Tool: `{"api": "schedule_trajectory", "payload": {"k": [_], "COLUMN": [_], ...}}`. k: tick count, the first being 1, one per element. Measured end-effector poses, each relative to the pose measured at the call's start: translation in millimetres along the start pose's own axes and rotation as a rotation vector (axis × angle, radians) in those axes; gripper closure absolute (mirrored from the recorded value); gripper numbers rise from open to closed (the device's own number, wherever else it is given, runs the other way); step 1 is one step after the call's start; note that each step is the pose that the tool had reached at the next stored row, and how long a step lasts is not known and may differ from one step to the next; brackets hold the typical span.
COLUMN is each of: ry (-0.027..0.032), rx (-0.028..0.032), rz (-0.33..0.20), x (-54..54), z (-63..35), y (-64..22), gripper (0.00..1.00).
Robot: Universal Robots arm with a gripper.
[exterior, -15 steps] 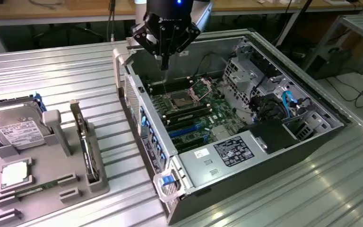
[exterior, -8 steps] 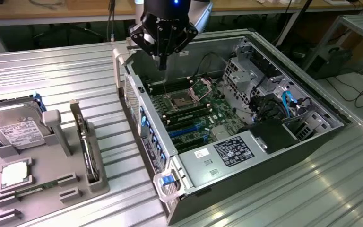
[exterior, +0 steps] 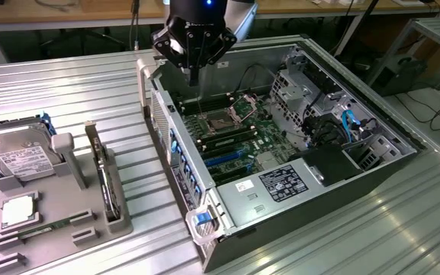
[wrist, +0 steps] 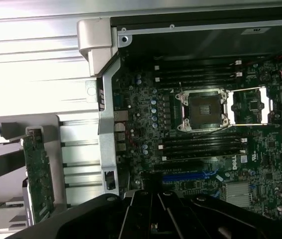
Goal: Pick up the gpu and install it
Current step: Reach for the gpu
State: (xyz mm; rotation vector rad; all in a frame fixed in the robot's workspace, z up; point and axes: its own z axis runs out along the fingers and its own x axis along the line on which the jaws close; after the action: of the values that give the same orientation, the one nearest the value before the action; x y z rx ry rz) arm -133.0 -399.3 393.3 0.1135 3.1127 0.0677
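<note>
Exterior view shows the black hand [exterior: 193,80] hanging over the far corner of the open black-and-silver desktop computer case [exterior: 323,226]. Its fingers are pressed together into one narrow tip, pinching nothing and touching nothing. Below the tip lies the green motherboard [exterior: 239,137] with its square, metal-framed processor socket [exterior: 222,121].

The gpu [exterior: 102,172], a thin flat card with a silver bracket at its end, stands on edge in a slot of the grey moulded holder [exterior: 52,235] on the ribbed metal worktop [exterior: 75,86]. It is well apart from the hand, outside the case wall, towards the exterior view's left and nearer that camera. Beside it, farther from the hand, the same holder carries a silver boxy hard drive with a white label [exterior: 21,154].

Wrist view looks past the hand [wrist: 153,201] straight onto the board, giving the socket [wrist: 203,110], the dark memory slots on either side of it and a blue expansion slot [wrist: 188,175] near the hand. It also shows the gpu's green circuit-board back [wrist: 37,174], beyond the case's silver rear frame [wrist: 106,124].
</note>
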Motion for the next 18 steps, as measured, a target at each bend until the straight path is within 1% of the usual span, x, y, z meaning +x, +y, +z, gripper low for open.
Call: {"api": "schedule_trajectory", "payload": {"k": [18], "ry": [0.0], "rx": [-0.0001], "rz": [0.0], "x": [11.3], "z": [-0.3], "y": [-1.0], "gripper": [0.89]}}
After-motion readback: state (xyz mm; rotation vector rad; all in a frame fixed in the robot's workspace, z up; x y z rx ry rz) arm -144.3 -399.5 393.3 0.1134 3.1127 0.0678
